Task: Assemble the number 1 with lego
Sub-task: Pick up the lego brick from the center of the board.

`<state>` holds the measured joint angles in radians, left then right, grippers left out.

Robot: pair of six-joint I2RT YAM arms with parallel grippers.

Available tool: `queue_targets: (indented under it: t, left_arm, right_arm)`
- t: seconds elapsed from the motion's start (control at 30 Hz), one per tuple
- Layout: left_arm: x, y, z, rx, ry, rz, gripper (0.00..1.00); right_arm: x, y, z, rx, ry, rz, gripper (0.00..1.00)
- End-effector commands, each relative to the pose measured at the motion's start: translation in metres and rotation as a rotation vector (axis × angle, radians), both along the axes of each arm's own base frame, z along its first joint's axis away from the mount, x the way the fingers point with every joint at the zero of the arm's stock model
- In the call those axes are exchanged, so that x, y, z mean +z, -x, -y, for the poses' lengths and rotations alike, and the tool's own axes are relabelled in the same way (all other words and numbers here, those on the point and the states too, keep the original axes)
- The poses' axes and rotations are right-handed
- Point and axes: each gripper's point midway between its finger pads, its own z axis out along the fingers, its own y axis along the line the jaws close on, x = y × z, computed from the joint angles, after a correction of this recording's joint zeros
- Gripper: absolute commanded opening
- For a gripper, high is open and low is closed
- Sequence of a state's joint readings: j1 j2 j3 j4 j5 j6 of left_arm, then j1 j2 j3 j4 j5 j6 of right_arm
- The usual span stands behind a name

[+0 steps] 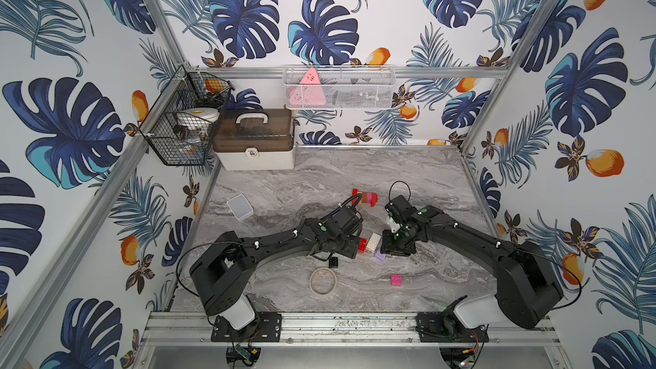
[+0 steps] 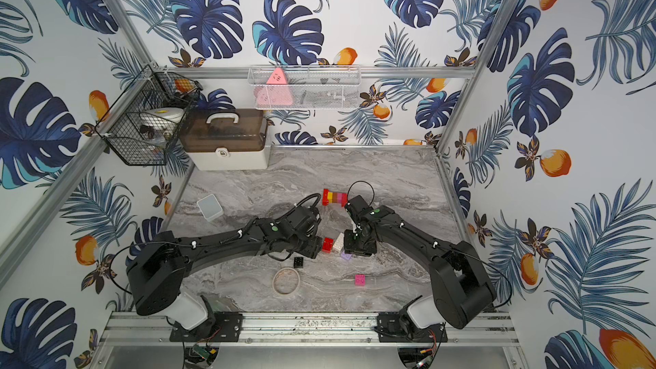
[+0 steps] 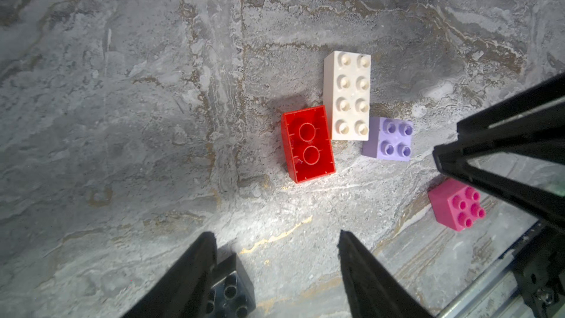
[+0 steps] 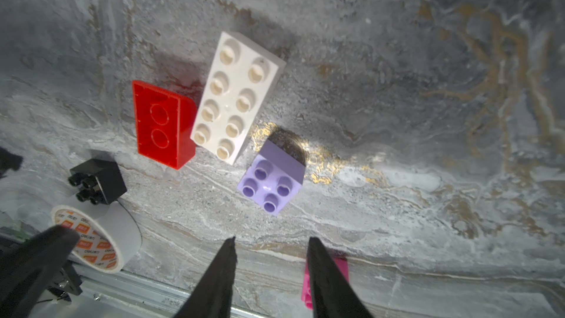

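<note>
Grey marbled worktop [image 1: 319,179] carries, near its middle, a red plastic brick [image 3: 307,143] lying studs-down, a long white studded brick [image 3: 348,96] just beside it and a small lilac studded brick [image 3: 388,139] at the white one's end. Nearby the left hand [image 3: 275,234] hangs wide apart and empty; the right hand [image 4: 270,238] is apart more narrowly, holding nothing. Toward the far edge lies a multicoloured plastic brick stack [image 1: 365,199].

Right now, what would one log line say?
left gripper: open, empty | right gripper: open, empty | red brick, white brick, lilac brick: loose | stack: untouched
</note>
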<state>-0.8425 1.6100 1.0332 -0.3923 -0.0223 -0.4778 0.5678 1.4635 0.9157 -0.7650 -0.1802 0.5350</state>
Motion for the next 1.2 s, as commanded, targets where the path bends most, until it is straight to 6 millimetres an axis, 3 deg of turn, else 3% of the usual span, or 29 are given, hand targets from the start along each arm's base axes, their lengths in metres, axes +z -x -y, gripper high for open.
queue_targets:
  t: [0.0,0.3,0.57,0.8,0.87,1.0,1.17]
  left_arm:
    - [0.007,-0.016,-0.012,0.037,0.003,0.039,0.68]
    - [0.010,-0.038,-0.047,0.136,0.118,-0.015,0.65]
    - [0.014,-0.045,-0.058,0.135,0.126,-0.024,0.64]
    - [0.022,-0.057,-0.049,0.095,0.129,-0.023,0.64]
    - [0.025,-0.063,-0.044,0.086,0.134,-0.028,0.63]
    - [0.031,-0.074,-0.028,0.068,0.169,-0.045,0.58]
    - [0.025,-0.073,-0.016,0.073,0.109,-0.050,0.49]
  right_arm:
    - [-0.004,0.002,-0.004,-0.029,-0.020,-0.023,0.46]
    - [-0.022,-0.014,-0.011,-0.090,-0.020,-0.023,0.49]
    - [-0.033,-0.025,-0.014,-0.101,0.008,-0.025,0.45]
    - [-0.040,-0.022,-0.007,-0.092,0.052,-0.044,0.41]
    - [-0.040,-0.021,-0.006,-0.087,0.058,-0.048,0.36]
    - [-0.030,-0.018,-0.003,-0.075,0.065,-0.043,0.28]
    - [-0.016,-0.018,0.005,-0.071,0.060,-0.035,0.27]
